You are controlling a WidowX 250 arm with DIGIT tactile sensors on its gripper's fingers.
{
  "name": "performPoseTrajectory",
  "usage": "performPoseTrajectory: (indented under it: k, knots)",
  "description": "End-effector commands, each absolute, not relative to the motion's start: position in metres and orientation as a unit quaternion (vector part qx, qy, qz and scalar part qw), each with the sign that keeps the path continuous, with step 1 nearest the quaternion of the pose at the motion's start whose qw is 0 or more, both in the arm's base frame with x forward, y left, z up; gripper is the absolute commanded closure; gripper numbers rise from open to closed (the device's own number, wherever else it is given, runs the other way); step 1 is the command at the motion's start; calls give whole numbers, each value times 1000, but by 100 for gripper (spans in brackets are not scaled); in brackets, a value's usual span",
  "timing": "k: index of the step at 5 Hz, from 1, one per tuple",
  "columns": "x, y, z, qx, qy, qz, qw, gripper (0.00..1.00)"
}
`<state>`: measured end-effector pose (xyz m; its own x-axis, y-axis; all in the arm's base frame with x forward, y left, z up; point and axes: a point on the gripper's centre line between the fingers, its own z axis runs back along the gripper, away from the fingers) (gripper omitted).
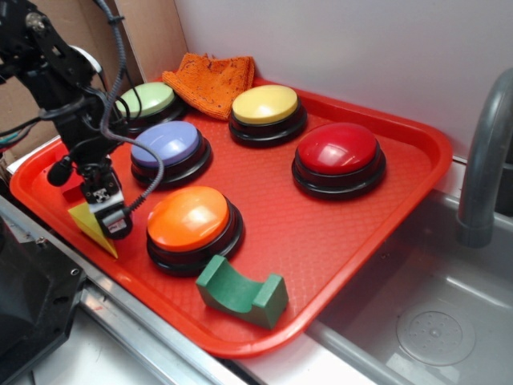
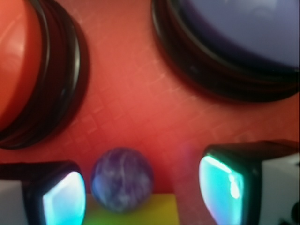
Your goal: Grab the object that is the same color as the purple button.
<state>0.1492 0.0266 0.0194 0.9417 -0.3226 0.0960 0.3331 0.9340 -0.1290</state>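
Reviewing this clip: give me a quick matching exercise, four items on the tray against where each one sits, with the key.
Items:
1. purple ball
2. green arch block
3. orange cloth
4. red button

Places:
A. near edge of the tray, in front of the orange button
B. between the open fingers of the gripper
C. right side of the tray
D. far corner, behind the green button

Pairs: 1-B, 2-A, 3-D, 4-C

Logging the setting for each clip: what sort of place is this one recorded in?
Probably a toy kitchen sink rig in a lab: a grey basin with a faucet sits beside a red tray of domed buttons, among them the purple button. Cardboard backs the scene.
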Motion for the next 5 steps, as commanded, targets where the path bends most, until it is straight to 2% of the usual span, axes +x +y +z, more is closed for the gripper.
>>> performPoseTrajectory:
  k: [1,2,3,5]
  knots:
    - [157,35,12,-87,-35,-128,987,81]
    - [155,36,12,-86,-35,-118,989,86]
    - [154,37,17,-82,-40,-112,990,100]
    - [156,40,70,14,-36,-61,997,100]
